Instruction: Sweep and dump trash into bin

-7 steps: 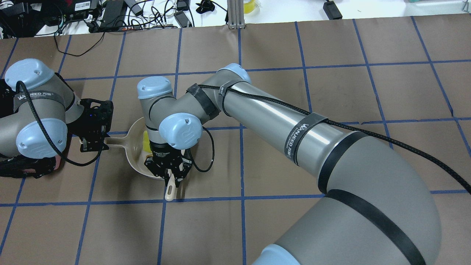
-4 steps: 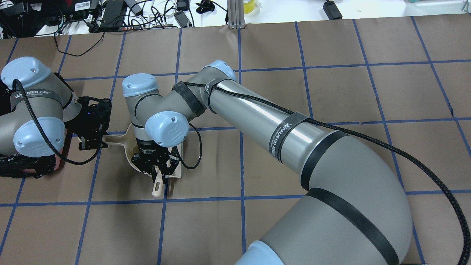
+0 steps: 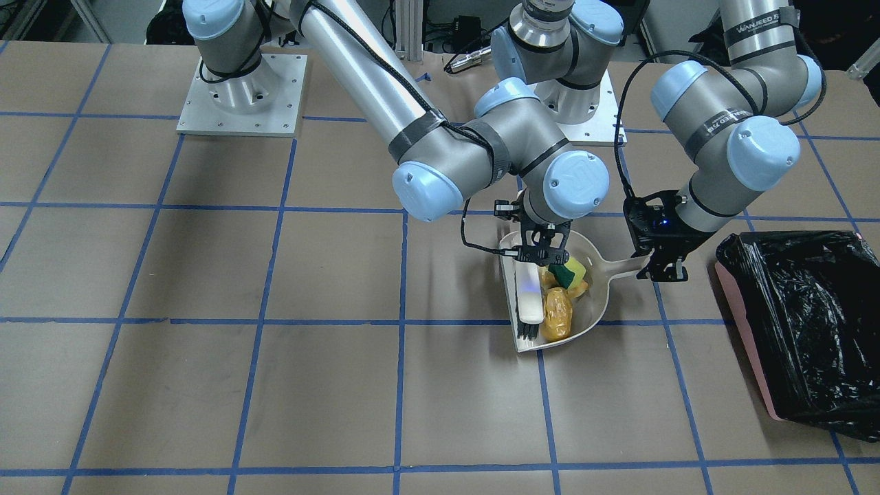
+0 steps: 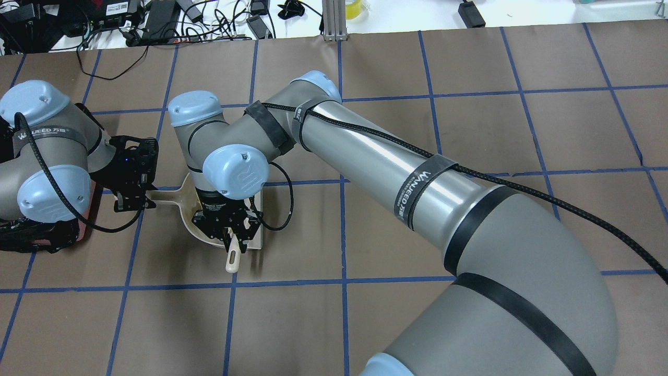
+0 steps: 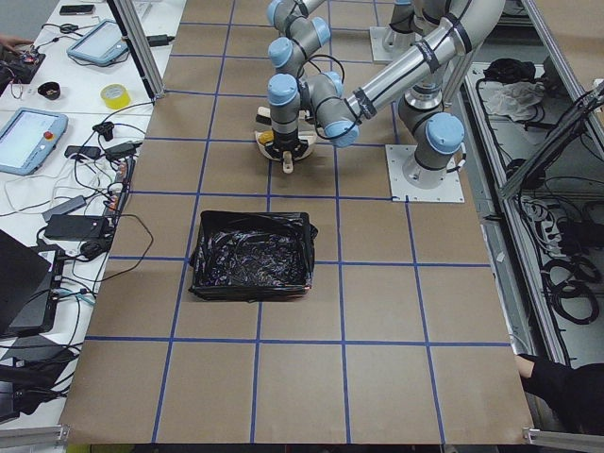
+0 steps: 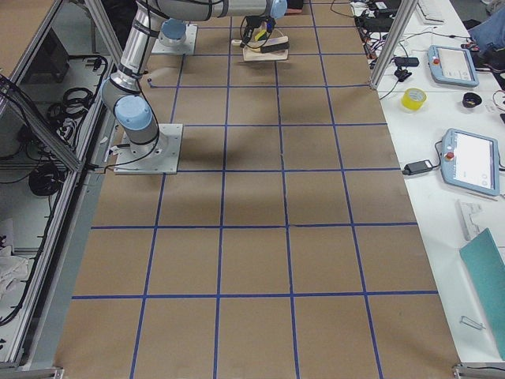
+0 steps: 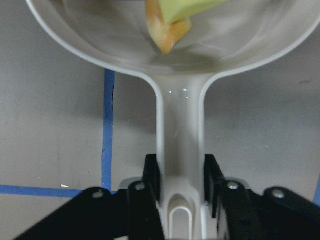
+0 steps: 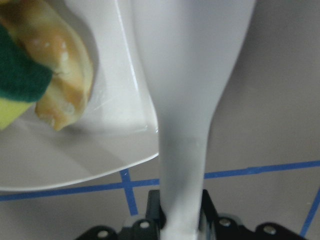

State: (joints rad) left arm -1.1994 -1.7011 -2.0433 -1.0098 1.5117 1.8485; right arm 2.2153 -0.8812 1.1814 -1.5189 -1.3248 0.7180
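Looks like we're basically done sweeping: the trash (image 3: 558,311) sits in the dustpan (image 3: 597,302), left gripper (image 7: 181,182) pinching its handle, right gripper (image 8: 181,211) clamped on the brush (image 3: 528,294), so next we carry it level to the bin (image 3: 811,323).

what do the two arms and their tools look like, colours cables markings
The right arm and left arm are grey tubes with pale blue round joint caps. A black braided cable runs along each, held by black straps with white lettering. The left tool and right tool are black, two-fingered; a small blue light glows on the left one.
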